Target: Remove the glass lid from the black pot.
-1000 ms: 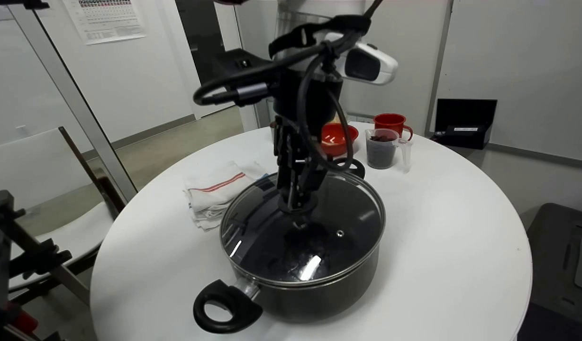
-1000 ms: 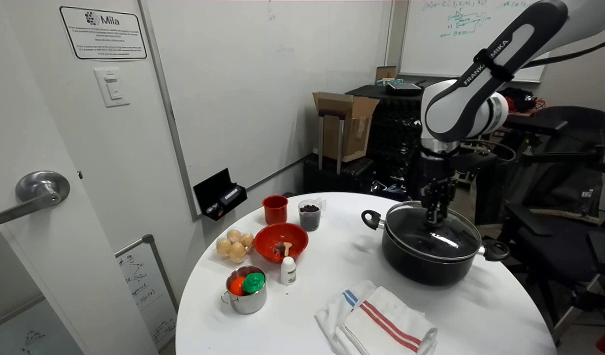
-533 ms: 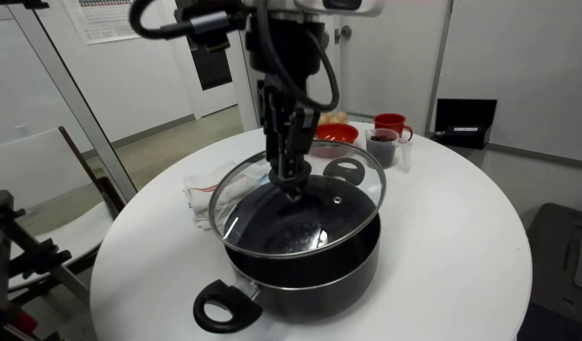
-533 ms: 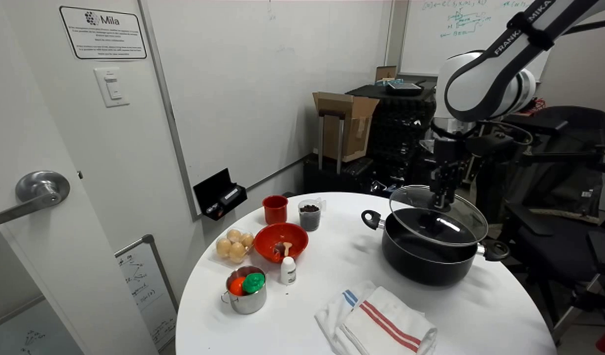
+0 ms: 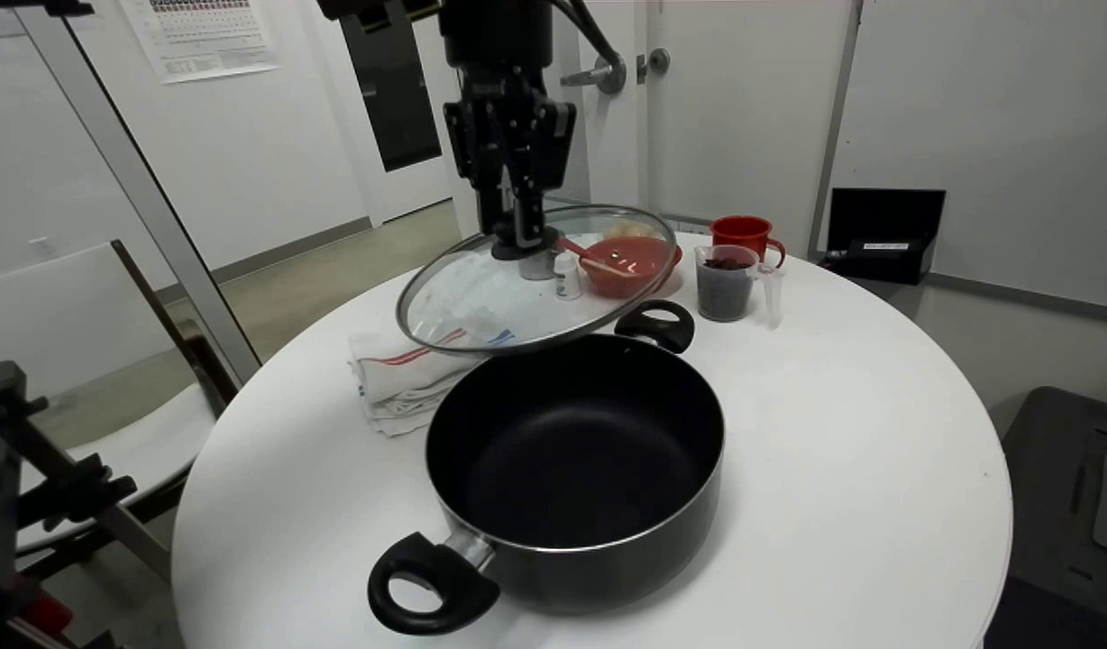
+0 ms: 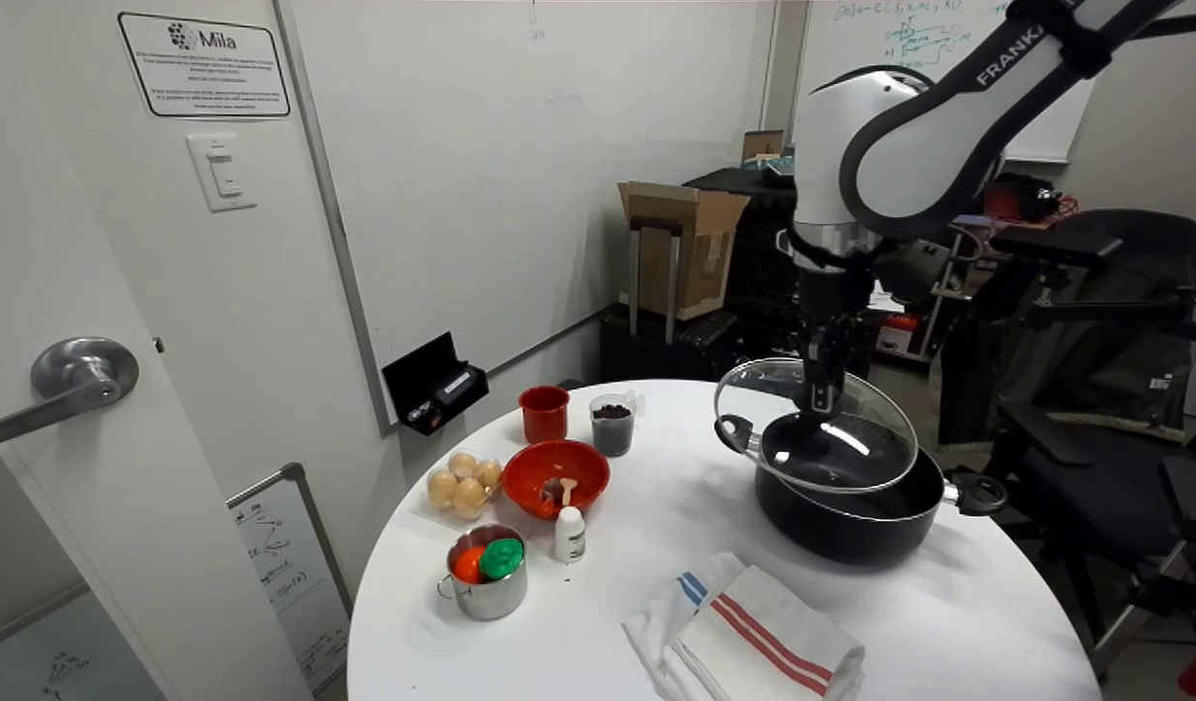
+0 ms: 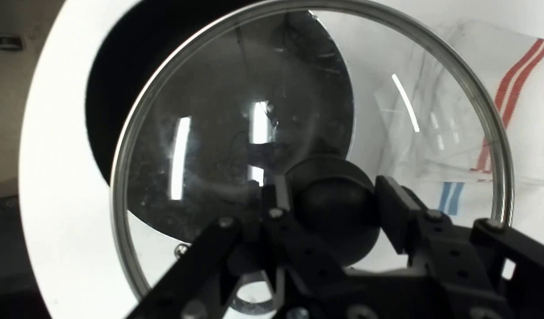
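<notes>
Glass lid (image 5: 528, 305) is off the black pot (image 5: 599, 581), hanging tilted and partly above it, clear, round, with a shiny metal rim (image 7: 119, 190). We've got the tool (image 7: 333, 206) pinching its smooth black knob (image 7: 338, 217), fingers (image 7: 394, 217) parted just around it. Plenty of white surface (image 5: 860, 451) stretches from the pot to a curved edge on one side; we see striped cloth (image 5: 400, 388) folded nearby.

The arm (image 6: 924, 161) slopes down to the gripper (image 7: 333, 203), which points downward, clamped partly closed.
</notes>
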`<state>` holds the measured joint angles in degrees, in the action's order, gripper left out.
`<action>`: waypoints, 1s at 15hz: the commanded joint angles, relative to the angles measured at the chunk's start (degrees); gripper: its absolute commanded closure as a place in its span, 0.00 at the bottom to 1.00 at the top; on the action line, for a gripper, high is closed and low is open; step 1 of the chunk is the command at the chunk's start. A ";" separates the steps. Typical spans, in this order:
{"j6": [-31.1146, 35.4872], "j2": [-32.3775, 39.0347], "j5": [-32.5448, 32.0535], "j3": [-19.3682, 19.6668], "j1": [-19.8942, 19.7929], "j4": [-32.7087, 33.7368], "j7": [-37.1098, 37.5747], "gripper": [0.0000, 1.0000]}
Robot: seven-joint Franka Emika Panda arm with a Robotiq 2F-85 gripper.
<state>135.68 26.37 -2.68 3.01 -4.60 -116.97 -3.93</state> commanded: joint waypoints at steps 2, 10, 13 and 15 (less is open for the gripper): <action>-5.34 3.97 -4.21 -2.88 4.37 8.25 -3.58 0.76; -4.05 14.25 -5.68 -9.10 6.58 17.70 -17.57 0.76; -3.95 17.75 -7.00 -10.51 6.90 19.37 -23.30 0.76; -3.97 19.95 -8.50 -10.90 7.08 20.19 -26.26 0.76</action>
<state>132.49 43.24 -8.57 -7.13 2.49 -100.05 -25.62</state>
